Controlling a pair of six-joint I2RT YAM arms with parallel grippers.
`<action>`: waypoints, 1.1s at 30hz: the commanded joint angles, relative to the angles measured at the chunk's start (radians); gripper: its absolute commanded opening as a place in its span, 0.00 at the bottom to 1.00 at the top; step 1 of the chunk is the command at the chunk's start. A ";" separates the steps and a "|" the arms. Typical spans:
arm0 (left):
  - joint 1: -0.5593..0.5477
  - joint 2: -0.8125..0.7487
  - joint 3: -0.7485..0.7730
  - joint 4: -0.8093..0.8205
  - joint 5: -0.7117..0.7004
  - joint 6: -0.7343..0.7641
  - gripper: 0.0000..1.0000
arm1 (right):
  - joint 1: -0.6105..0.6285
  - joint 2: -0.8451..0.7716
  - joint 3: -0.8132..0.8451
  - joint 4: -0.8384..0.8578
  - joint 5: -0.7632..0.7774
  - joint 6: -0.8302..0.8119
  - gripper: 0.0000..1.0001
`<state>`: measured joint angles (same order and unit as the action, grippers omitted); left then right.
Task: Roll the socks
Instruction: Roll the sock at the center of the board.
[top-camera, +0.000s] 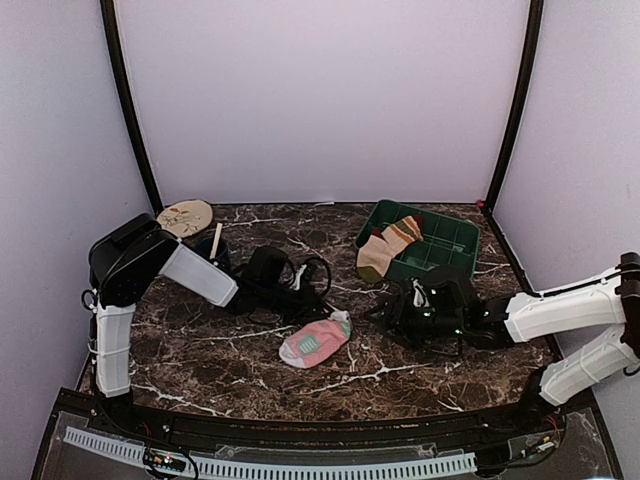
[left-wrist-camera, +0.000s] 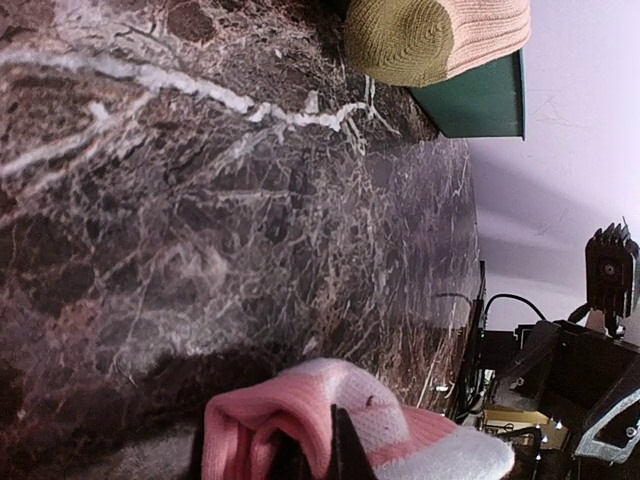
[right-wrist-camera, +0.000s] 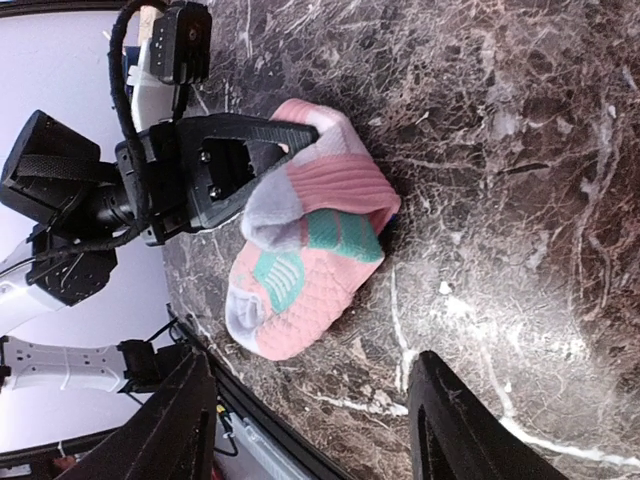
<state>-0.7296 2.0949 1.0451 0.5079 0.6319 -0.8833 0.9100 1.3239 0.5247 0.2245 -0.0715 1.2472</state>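
Socks, 2 of them, sit apart in the top view: the pink sock (top-camera: 315, 340) lies on the tabletop (top-camera: 200, 350) at my left pincer (top-camera: 326, 311), while the tan striped sock (top-camera: 388, 248) hangs over the rim of the green tray (top-camera: 448, 243). From my left wrist, my left pincer is pinched closed on the pink sock's cuff. From my right wrist, my right pincer stands wide apart and empty, that sock just ahead of it.
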 joint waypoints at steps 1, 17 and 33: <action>-0.006 -0.041 0.024 -0.084 -0.053 0.098 0.00 | -0.032 -0.008 -0.048 0.237 -0.157 0.225 0.63; -0.040 -0.087 0.008 -0.126 -0.138 0.190 0.00 | 0.014 0.189 -0.092 0.565 -0.103 0.700 0.64; -0.054 -0.100 0.021 -0.129 -0.173 0.223 0.00 | 0.032 0.388 -0.067 0.758 -0.040 0.865 0.63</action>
<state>-0.7784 2.0453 1.0615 0.4023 0.4816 -0.6903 0.9363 1.6749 0.4458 0.8726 -0.1383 2.0556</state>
